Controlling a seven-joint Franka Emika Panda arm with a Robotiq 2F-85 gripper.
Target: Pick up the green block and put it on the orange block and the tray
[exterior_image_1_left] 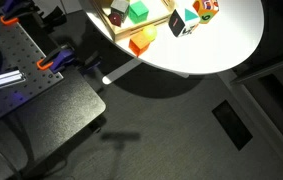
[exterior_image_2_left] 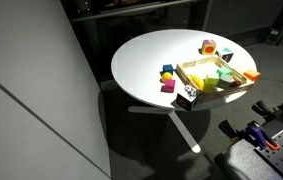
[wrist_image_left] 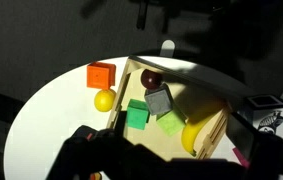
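Note:
The green block [wrist_image_left: 137,115] is a bright green cube lying inside the tray [wrist_image_left: 215,130], next to a paler green block [wrist_image_left: 170,122] and a grey cube [wrist_image_left: 159,100]. It also shows in an exterior view [exterior_image_1_left: 138,10]. The orange block [wrist_image_left: 101,75] sits on the white table just outside the tray's rim, beside a yellow ball [wrist_image_left: 104,100]; it shows in both exterior views [exterior_image_1_left: 141,42] [exterior_image_2_left: 251,76]. My gripper [wrist_image_left: 176,160] is a dark shape along the bottom of the wrist view, hovering above the tray, fingers apart and empty. It is out of view in both exterior views.
A banana [wrist_image_left: 193,135] and a dark red ball [wrist_image_left: 151,78] lie in the tray [exterior_image_2_left: 196,68]. A teal-topped block [exterior_image_1_left: 184,20] and a reddish multicoloured block [exterior_image_1_left: 206,8] stand on the round white table [exterior_image_2_left: 141,60]. Blue and magenta blocks [exterior_image_2_left: 167,78] and a yellow ball lie beside the tray.

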